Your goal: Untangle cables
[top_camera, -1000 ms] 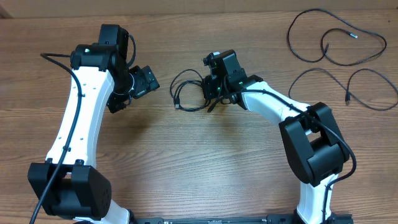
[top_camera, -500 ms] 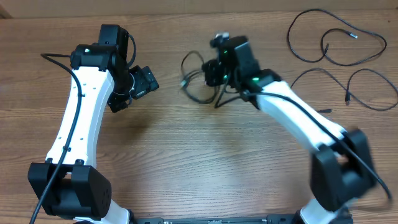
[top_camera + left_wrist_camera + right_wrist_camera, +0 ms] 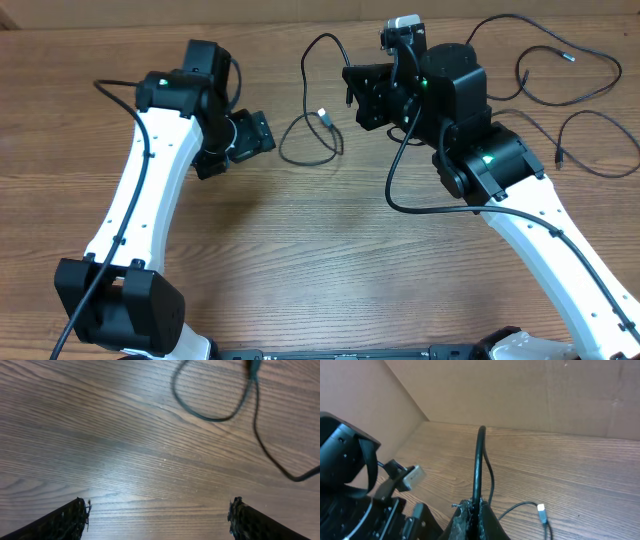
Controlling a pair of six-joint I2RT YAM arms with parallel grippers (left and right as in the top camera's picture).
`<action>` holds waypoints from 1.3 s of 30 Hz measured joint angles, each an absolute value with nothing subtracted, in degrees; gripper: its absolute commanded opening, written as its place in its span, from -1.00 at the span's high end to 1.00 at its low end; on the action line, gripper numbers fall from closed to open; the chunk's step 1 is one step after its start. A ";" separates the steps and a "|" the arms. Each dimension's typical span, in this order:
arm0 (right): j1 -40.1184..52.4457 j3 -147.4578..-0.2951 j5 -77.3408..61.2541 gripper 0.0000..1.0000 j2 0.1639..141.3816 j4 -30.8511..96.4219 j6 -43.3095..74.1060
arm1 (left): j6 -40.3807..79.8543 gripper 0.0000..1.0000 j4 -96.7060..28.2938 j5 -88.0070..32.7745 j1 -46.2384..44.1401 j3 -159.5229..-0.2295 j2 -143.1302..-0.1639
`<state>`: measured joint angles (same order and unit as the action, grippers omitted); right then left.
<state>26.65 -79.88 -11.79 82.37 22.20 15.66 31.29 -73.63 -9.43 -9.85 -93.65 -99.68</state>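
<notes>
My right hand (image 3: 476, 507) is clamped on the cable (image 3: 479, 460) and holds it raised, so the rest hangs down and drapes in a loose loop on the tabletop (image 3: 300, 250). The plug (image 3: 322, 116) lies free inside that loop. I judge the height is there to let the slack fall open. My left hand (image 3: 157, 520) hovers wide apart and empty just beside the loop, placed to pin or pull it. Two other cables (image 3: 572, 57) sit well apart, far right, but another lies near the loop.

Blk cables (image 3: 478, 460) w/ white plug (image 3: 323, 115), brown wood-grain table (image 3: 300, 260)
</notes>
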 measured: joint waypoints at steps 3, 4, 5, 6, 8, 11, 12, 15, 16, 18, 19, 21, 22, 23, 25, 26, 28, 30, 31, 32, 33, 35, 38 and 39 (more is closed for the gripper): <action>26.65 -79.88 -10.59 0.93 81.87 22.35 16.32 | 31.11 -0.85 -73.60 -9.45 -10.55 -93.67 -99.68; 26.68 -79.88 -9.98 0.93 81.56 22.41 16.64 | 31.11 -0.86 -73.60 -9.45 -10.79 -93.65 -99.68; 26.65 -79.88 -9.19 0.92 81.19 22.48 16.86 | 31.09 -0.87 -73.56 -9.47 -10.83 -93.65 -99.68; 26.65 -79.88 -8.47 0.93 80.84 22.57 17.02 | 31.11 -0.88 -73.56 -9.45 -10.87 -93.67 -99.68; 26.65 -79.88 -6.28 0.93 79.85 22.79 17.32 | 31.09 -0.88 -73.54 -9.45 -10.85 -93.67 -99.68; 26.68 -79.88 -0.86 0.93 77.71 23.70 17.76 | 31.07 -0.92 -73.54 -9.45 -10.85 -93.67 -99.68; 26.68 -79.88 1.61 0.93 76.64 24.32 17.80 | 31.00 -0.93 -73.54 -9.43 -10.85 -93.65 -99.68; 26.63 -79.88 8.62 0.93 73.76 27.59 17.93 | 30.94 -0.96 -73.56 -9.43 -10.85 -93.67 -99.68; 26.59 -79.90 11.27 0.93 72.90 29.39 17.98 | 30.92 -0.97 -73.52 -9.41 -10.85 -93.67 -99.68; 25.91 -79.96 16.21 0.93 71.92 33.61 18.11 | 30.94 -0.98 -73.56 -9.43 -10.85 -93.65 -99.68; 25.34 -80.09 18.04 0.93 71.83 36.42 18.65 | 30.92 -0.99 -73.49 -9.43 -10.85 -93.67 -99.68; 23.83 -80.09 20.51 0.93 72.03 41.32 20.36 | 30.94 -0.99 -73.54 -9.43 -10.85 -93.65 -99.68; 23.05 -80.09 21.37 0.93 72.27 43.62 21.45 | 30.92 -0.99 -73.49 -9.43 -10.85 -93.65 -99.68; 22.22 -80.09 21.78 0.93 72.62 45.93 22.92 | 30.92 -0.99 -73.52 -9.43 -10.85 -93.65 -99.68; 20.99 -80.09 21.32 0.93 73.23 49.01 25.04 | 30.94 -0.99 -73.47 -9.43 -10.85 -93.67 -99.68; 20.62 -80.09 20.25 0.93 73.60 50.02 25.74 | 30.94 -1.00 -73.45 -9.43 -10.85 -93.65 -99.68; 20.51 -80.09 16.64 0.93 74.43 51.13 26.85 | 30.94 -1.00 -73.21 -9.43 -10.85 -93.65 -99.68; 20.51 -80.09 11.84 0.93 75.59 51.53 27.53 | 30.92 -0.95 -73.10 -9.43 -10.85 -93.65 -99.68; 20.51 -80.09 9.21 0.93 76.25 51.68 27.88 | 30.92 -0.93 -73.08 -9.43 -10.85 -93.65 -99.68; 20.51 -80.09 7.46 0.93 76.82 51.66 28.08 | 30.94 -0.92 -73.08 -9.43 -10.85 -93.67 -99.68; 20.56 -80.09 5.85 0.93 77.58 51.66 28.27 | 30.92 -0.91 -73.08 -9.43 -10.85 -93.67 -99.68; 20.58 -80.09 4.45 0.93 78.67 51.68 28.53 | 30.92 -0.92 -73.14 -9.43 -10.85 -93.67 -99.68; 20.58 -80.09 5.87 0.93 79.64 52.05 28.73 | 30.92 -0.95 -73.32 -9.43 -10.85 -93.65 -99.68; 20.62 -80.09 6.90 0.93 79.81 52.34 29.02 | 30.92 -0.95 -73.30 -9.43 -10.85 -93.67 -99.68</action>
